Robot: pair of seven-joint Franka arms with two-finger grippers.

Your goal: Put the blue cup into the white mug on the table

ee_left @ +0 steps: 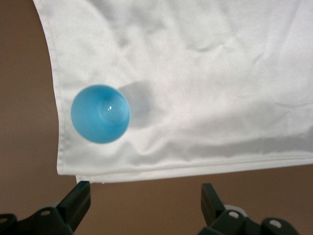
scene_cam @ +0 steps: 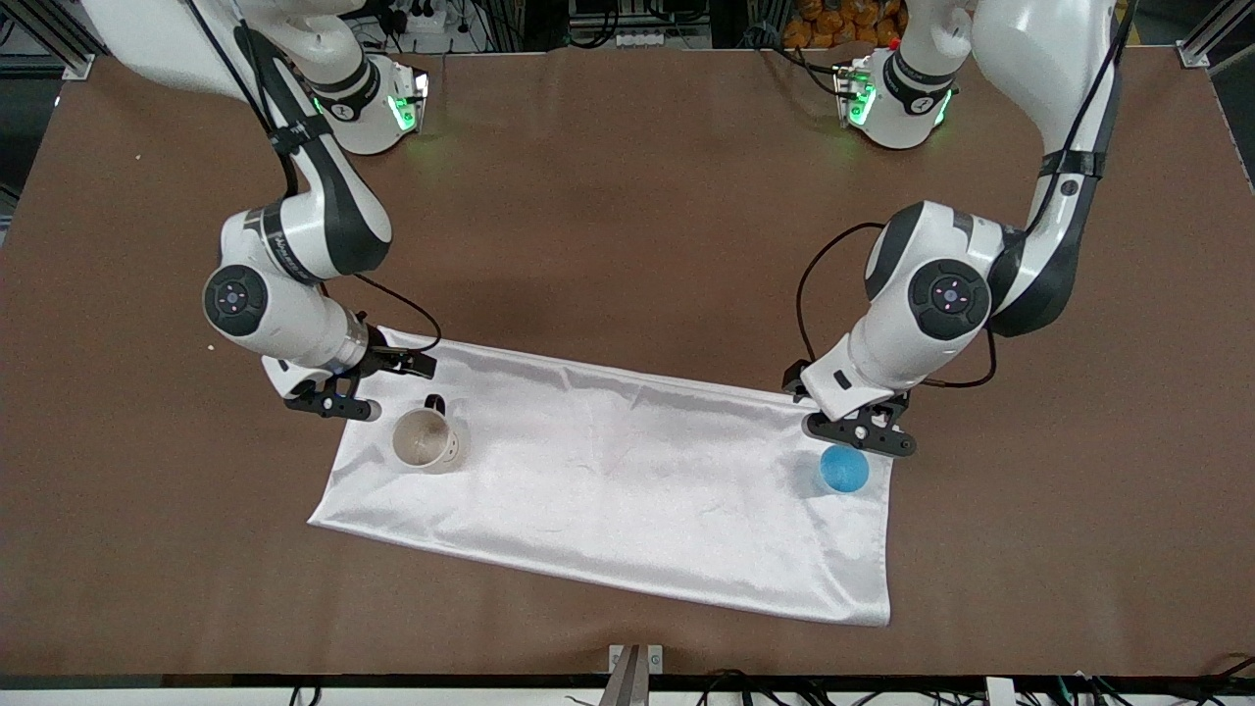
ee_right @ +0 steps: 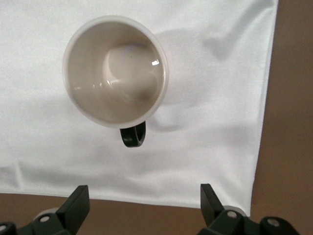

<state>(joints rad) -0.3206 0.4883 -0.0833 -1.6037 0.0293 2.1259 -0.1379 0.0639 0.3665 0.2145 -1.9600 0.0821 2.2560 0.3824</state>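
The blue cup (scene_cam: 843,469) stands on the white cloth (scene_cam: 627,471) near its corner at the left arm's end; it also shows in the left wrist view (ee_left: 100,113). My left gripper (scene_cam: 860,434) hangs open and empty over the cloth's edge beside the cup, with bare table between its jaws (ee_left: 145,203). The white mug (scene_cam: 426,439) stands upright and empty on the cloth at the right arm's end, its dark handle (ee_right: 132,135) toward my right gripper. My right gripper (scene_cam: 338,395) hangs open and empty over the cloth's edge beside the mug (ee_right: 78,105), apart from it (ee_right: 144,203).
The white cloth lies slightly wrinkled across the brown table (scene_cam: 627,216), with the cup and mug at its two ends. The cloth's edge and bare table show in both wrist views (ee_left: 195,73) (ee_right: 220,122).
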